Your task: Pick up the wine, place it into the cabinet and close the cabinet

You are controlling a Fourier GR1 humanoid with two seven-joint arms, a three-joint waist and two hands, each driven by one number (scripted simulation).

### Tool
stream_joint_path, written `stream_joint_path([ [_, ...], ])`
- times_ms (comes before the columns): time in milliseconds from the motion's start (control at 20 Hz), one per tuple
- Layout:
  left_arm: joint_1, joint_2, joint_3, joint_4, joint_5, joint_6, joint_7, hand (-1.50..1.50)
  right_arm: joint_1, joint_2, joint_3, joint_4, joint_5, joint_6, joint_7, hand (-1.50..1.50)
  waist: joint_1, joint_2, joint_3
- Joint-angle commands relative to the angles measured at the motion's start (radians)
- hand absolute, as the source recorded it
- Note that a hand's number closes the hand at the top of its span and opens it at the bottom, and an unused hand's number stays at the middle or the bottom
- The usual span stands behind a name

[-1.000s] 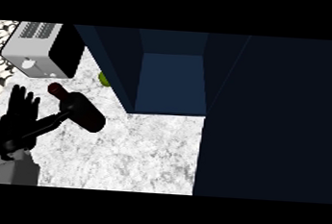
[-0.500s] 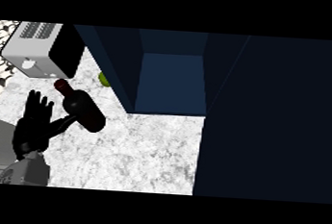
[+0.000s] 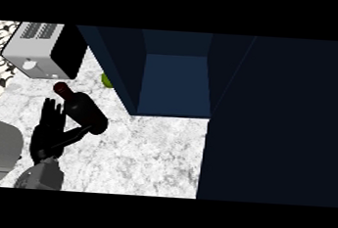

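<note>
No legible text (none anywhere)

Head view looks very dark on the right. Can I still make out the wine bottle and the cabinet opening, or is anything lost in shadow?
Head view: the wine bottle reads clearly, dark against the pale marble counter; the left hand is black but its outline shows beside the bottle. The cabinet interior is a dim blue, just visible; the door panel at the right is near black, without detail. No glare.
</note>
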Motion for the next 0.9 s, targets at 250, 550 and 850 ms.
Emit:
stream_joint_path([
  [250, -0.062, -0.016, 0.068, 0.16, 0.102, -0.039, -0.133, -1.5, 0.042, -0.031, -0.047, -0.24, -0.1, 0.003, 0.091, -1.5, -0.001, 0.002, 0.0],
  [550, -0.091, -0.02, 0.119, 0.216, 0.194, -0.099, -0.188, -1.5, 0.034, -0.026, -0.049, -0.253, -0.086, -0.006, 0.11, -1.5, -0.005, 0.0, -0.001],
  [850, -0.147, -0.003, 0.123, 0.305, 0.218, -0.142, -0.219, -1.5, 0.103, -0.022, -0.023, -0.272, -0.076, 0.006, 0.094, -1.5, -0.01, -0.001, 0.0],
])
